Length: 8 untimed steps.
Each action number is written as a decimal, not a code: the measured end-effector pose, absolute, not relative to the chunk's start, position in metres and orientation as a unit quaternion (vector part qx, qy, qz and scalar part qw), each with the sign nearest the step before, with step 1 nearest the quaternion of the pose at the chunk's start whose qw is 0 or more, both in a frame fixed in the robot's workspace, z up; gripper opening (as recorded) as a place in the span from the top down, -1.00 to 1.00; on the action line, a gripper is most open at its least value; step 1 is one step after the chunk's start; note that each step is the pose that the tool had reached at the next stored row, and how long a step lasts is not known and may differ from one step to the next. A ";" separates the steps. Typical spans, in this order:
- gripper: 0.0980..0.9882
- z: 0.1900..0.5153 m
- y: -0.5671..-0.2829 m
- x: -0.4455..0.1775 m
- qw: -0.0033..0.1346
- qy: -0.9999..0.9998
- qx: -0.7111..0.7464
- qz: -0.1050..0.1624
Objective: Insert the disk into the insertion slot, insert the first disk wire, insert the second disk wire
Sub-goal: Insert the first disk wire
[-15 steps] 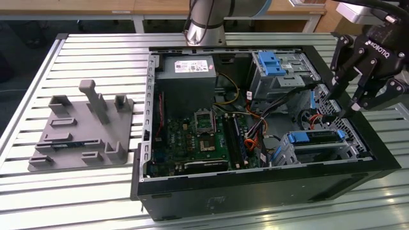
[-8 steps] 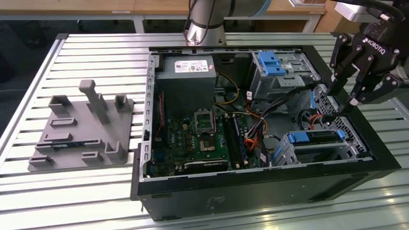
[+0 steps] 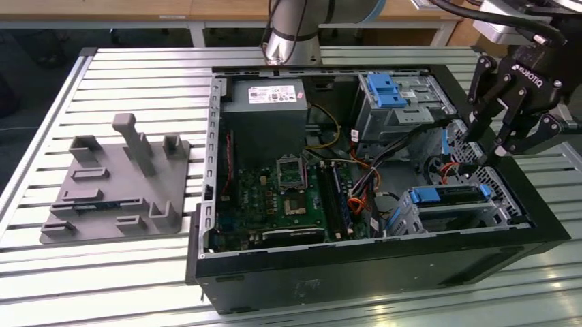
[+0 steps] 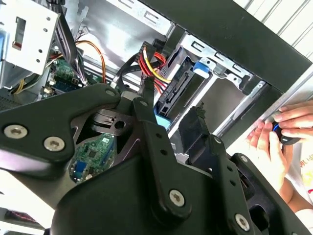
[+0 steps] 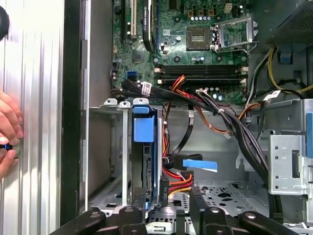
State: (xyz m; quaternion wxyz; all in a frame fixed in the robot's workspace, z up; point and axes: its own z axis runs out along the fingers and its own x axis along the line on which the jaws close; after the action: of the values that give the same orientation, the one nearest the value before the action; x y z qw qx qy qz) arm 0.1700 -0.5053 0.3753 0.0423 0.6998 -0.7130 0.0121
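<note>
The disk (image 3: 448, 195), in its bright blue carrier, sits inside the insertion slot (image 3: 495, 201), a low silver cage at the case's corner on the exterior view's right. In the first wrist view the disk (image 5: 145, 147) stands on edge in the cage (image 5: 115, 147), blue handle outward. A red, yellow and black wire bundle (image 5: 177, 175) ends in a black plug (image 5: 164, 188) at the disk's rear edge. A black cable with a blue tab (image 5: 198, 164) hangs loose beside it. My gripper (image 3: 482, 146) (image 5: 168, 205) (image 4: 173, 105) hovers open just above that rear edge, holding nothing.
A taller silver cage with a big blue latch (image 3: 386, 88) stands behind the slot. The motherboard (image 3: 282, 197) and thick black cable bundles (image 5: 230, 122) fill the case. A person's hand (image 5: 7, 132) (image 4: 279, 132) rests outside the case wall. A grey fixture (image 3: 118, 184) lies on the table.
</note>
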 end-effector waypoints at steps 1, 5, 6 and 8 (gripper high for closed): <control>0.13 0.374 -0.505 0.170 0.042 -0.713 0.699 0.012; 0.13 0.368 -0.505 0.170 0.043 -0.716 0.697 0.012; 0.13 0.367 -0.505 0.170 0.043 -0.717 0.696 0.012; 0.13 0.364 -0.506 0.170 0.043 -0.718 0.694 0.012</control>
State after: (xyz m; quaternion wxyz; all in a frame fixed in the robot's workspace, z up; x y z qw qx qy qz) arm 0.1701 -0.5055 0.3642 0.0426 0.6943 -0.7183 0.0120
